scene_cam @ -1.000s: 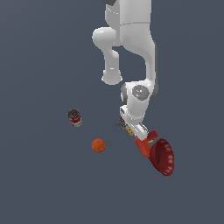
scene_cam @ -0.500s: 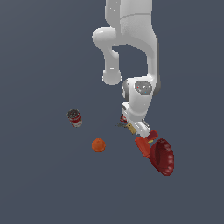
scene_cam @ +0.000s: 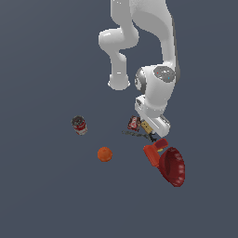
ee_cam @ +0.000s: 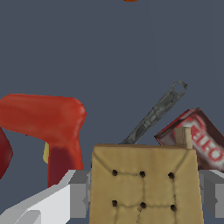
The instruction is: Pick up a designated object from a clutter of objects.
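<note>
The tan cracker-patterned box (ee_cam: 146, 186) sat squarely between the gripper (ee_cam: 144, 197) fingers in the wrist view, one grey finger pad (ee_cam: 78, 199) flush against each side edge. The gripper was narrowed to the box's width and appeared closed on it; whether the box had cleared the bench (scene_cam: 46, 195) could not be told. The broad patterned face was turned to the wrist camera, so the grip ran across the box's width, which probably gave the pads flat, parallel faces to bear on. In the exterior view only a tan sliver of the box (scene_cam: 147, 126) showed under the gripper (scene_cam: 152, 132).

Just beyond lay the thin dark tool (ee_cam: 155, 113), and beside it the small red picture box (ee_cam: 199, 138). The red drill-like object (ee_cam: 48, 120) stood close on the other side, next to the red bowl (scene_cam: 173, 166). The orange ball (scene_cam: 105, 154) and red-labelled can (scene_cam: 79, 125) stood well apart. A straight lift seemed safest amid such close neighbours.
</note>
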Controlling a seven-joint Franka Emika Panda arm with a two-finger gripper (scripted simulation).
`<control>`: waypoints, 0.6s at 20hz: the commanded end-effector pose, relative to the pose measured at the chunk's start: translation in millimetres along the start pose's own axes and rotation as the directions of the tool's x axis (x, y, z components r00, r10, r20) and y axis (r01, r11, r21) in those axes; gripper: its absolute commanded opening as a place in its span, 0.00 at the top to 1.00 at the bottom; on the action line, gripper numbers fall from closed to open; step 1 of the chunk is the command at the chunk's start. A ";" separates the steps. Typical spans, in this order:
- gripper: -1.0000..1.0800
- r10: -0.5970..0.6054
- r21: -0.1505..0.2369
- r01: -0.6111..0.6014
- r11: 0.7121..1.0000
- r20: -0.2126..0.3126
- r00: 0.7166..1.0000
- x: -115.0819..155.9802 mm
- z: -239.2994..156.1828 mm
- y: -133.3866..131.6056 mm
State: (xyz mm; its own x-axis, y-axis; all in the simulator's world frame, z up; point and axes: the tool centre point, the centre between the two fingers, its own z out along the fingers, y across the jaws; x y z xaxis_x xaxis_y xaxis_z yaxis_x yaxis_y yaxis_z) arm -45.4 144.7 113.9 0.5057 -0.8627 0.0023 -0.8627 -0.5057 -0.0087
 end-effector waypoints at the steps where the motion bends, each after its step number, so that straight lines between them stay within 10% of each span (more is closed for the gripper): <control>1: 1.00 0.000 0.000 0.000 1.000 -0.001 1.000 -8.9 -24.6 -1.4; 12: 1.00 0.000 -0.004 0.000 1.000 -0.003 1.000 -49.5 -136.0 -9.3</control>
State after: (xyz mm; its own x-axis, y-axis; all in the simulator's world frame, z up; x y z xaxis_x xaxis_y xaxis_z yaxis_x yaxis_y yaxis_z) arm -61.2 186.7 234.3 0.5059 -0.8626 0.0046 -0.8626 -0.5059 -0.0048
